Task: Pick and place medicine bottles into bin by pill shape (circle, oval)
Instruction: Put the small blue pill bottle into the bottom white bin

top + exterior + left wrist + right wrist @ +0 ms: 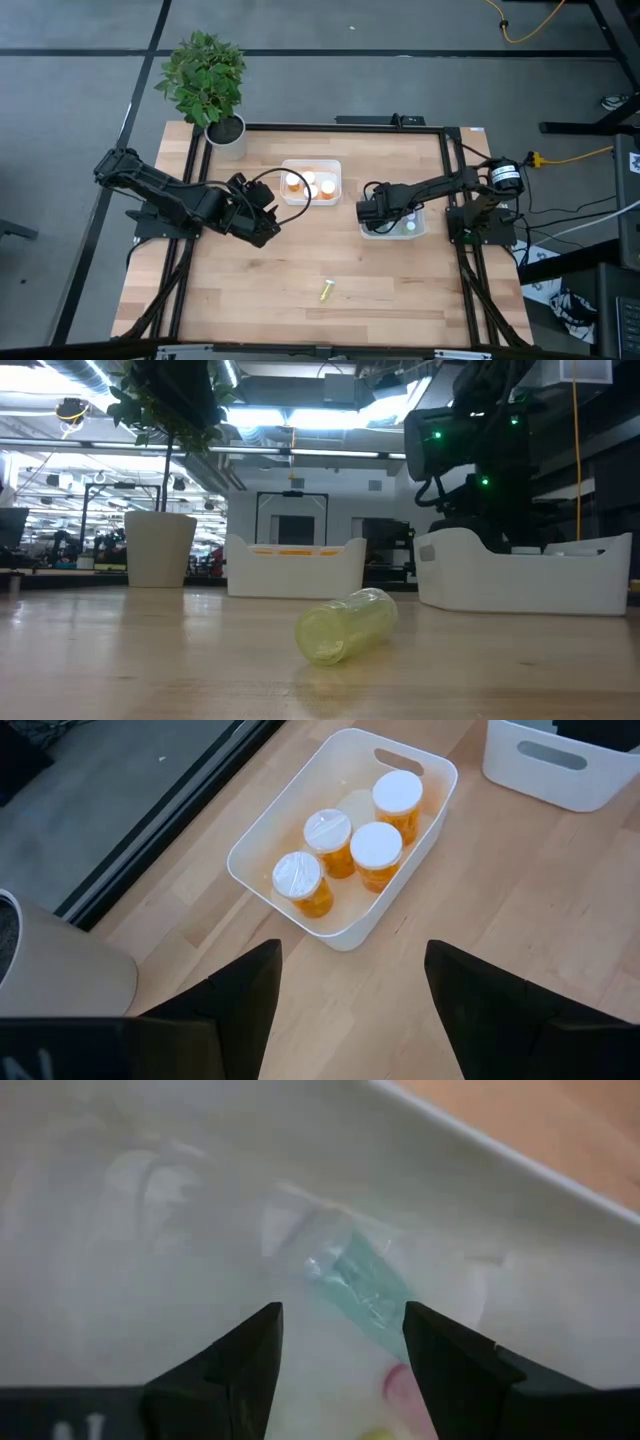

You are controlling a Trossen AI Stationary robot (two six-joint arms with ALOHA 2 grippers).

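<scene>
My right gripper (pixel 383 213) reaches down into the right white bin (pixel 418 232), part open over a teal medicine bottle (pixel 355 1285). Pale bottles lie blurred beneath it on the bin floor. The left white bin (pixel 262 828) holds several orange bottles with white caps (pixel 376 850), standing upright. A yellow bottle (pixel 327 291) lies on its side on the table near the front edge (pixel 345 625). My left gripper (pixel 350 980) hangs open above the table just left of the left bin (pixel 268 217), holding nothing. My right gripper has the teal bottle beneath its two open fingertips (pixel 262 1330), coming from above and pointing steeply down into the bin. The bottle lies slantwise across the gap, and its lower end (pixel 392 1325) reaches the right finger. Whether it rests on the bin floor I cannot tell.
A potted plant (pixel 225 130) stands at the table's far left corner (pixel 160 548). The two bins sit side by side in the far middle of the table. Black frame rails run along the table's edges, and bare wood lies around the yellow bottle.
</scene>
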